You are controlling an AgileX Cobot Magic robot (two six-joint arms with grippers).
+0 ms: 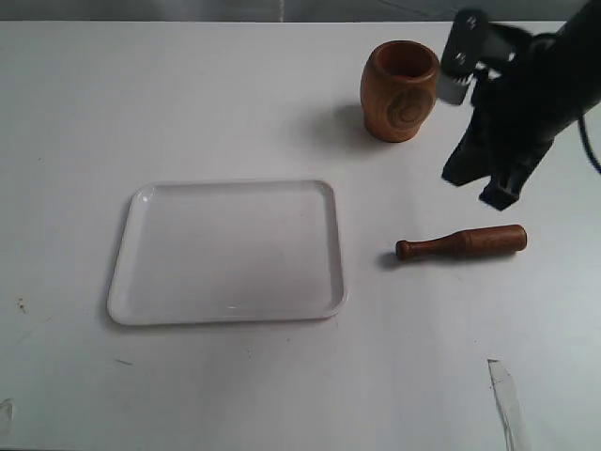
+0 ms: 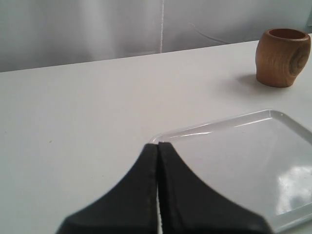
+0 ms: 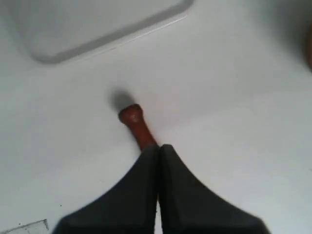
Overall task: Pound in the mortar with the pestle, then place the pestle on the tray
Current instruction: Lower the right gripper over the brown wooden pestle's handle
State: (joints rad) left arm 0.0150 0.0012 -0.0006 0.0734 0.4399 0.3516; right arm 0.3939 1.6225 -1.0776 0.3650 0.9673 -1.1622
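Observation:
The light brown mortar stands upright at the back right of the table, also seen in the left wrist view. The dark pestle lies flat on the table, right of the white tray, knob end toward the tray. My right gripper hangs shut just above and behind the pestle, holding nothing. In the right wrist view its fingertips cover the pestle's thick end; only the knob and handle show. My left gripper is shut and empty well above the table, away from the tray.
A strip of clear tape lies on the table near the front right. Small dark marks dot the front left. A grey wall runs behind the table's far edge.

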